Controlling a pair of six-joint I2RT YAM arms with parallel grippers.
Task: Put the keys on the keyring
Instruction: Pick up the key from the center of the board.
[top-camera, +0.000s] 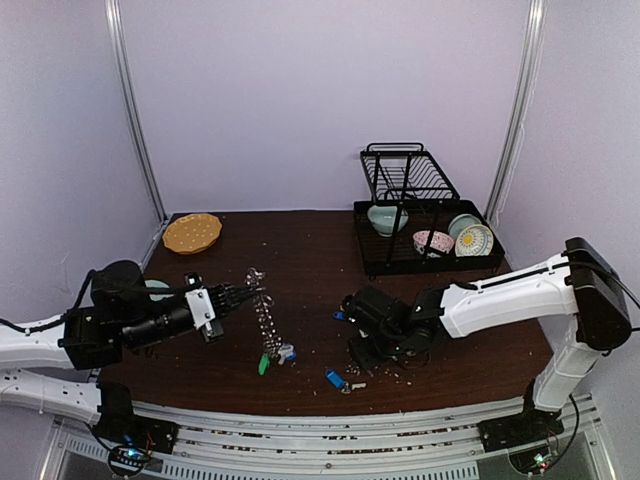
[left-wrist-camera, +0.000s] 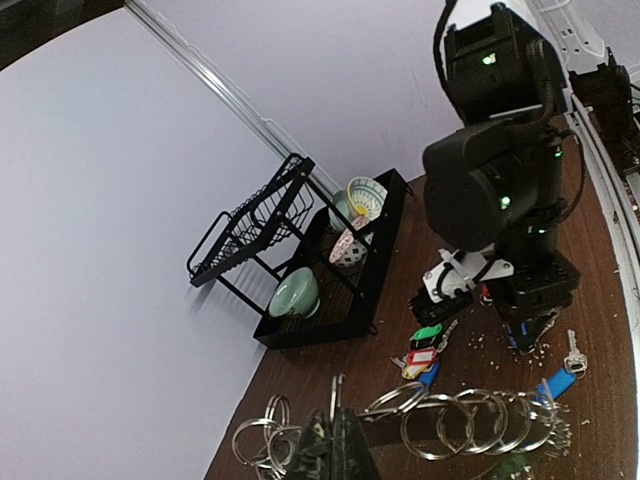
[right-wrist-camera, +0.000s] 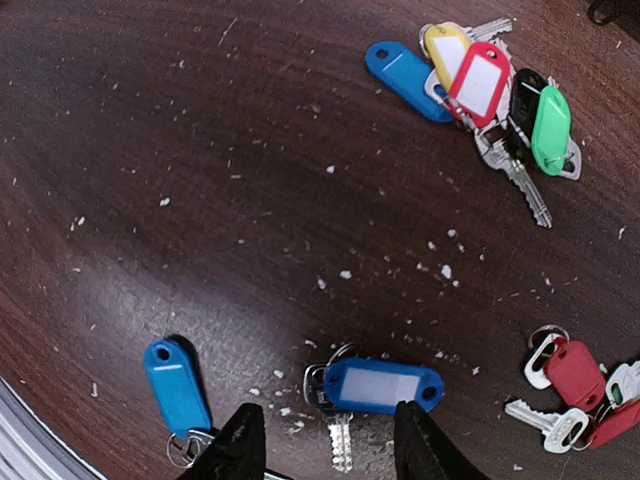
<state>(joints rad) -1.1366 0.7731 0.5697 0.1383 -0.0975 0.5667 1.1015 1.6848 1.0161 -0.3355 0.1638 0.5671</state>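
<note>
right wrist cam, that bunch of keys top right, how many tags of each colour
blue tag: 1
yellow tag: 1
red tag: 1
black tag: 1
green tag: 1
total: 5

Silver chain-like keyring (top-camera: 264, 315) hangs stretched, one end lifted; colour-tagged keys (right-wrist-camera: 383, 385) lie scattered across the dark desk (right-wrist-camera: 200, 150).

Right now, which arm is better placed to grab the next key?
Right. The right gripper hangs open over a blue-tagged key, while the left gripper is shut on the keyring.
</note>
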